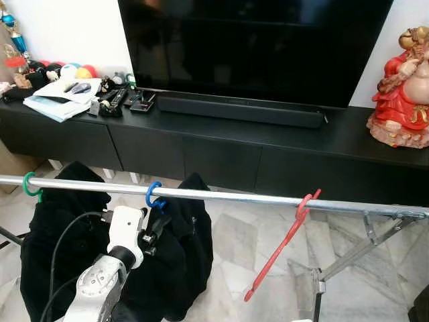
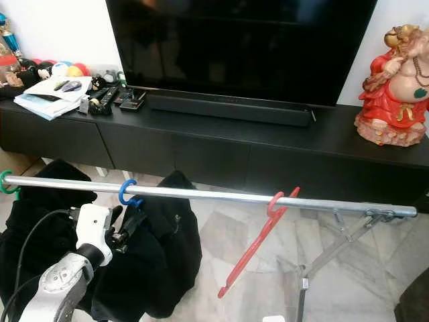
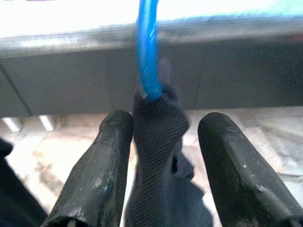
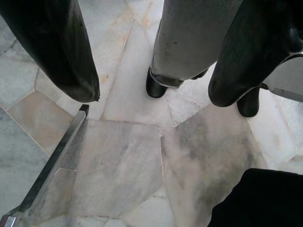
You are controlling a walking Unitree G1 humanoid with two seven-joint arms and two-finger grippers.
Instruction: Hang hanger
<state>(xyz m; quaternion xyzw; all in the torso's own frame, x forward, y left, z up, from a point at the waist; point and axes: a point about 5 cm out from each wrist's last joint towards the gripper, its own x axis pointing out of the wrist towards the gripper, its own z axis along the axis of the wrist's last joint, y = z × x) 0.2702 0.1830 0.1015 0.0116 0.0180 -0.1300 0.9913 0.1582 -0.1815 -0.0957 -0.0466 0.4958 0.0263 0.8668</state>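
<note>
Nearest, the left tool (image 3: 161,165) has its fingers spread around the black knitted garment's collar (image 3: 158,123), just under the blue plastic hanger hook (image 1: 153,196), which is looped over the silver metal rail (image 1: 234,196) at about 10 o'clock. To finish well, back straight out without tugging cloth. The right tool (image 4: 151,61) hangs spread above marble floor (image 4: 118,161).
</note>
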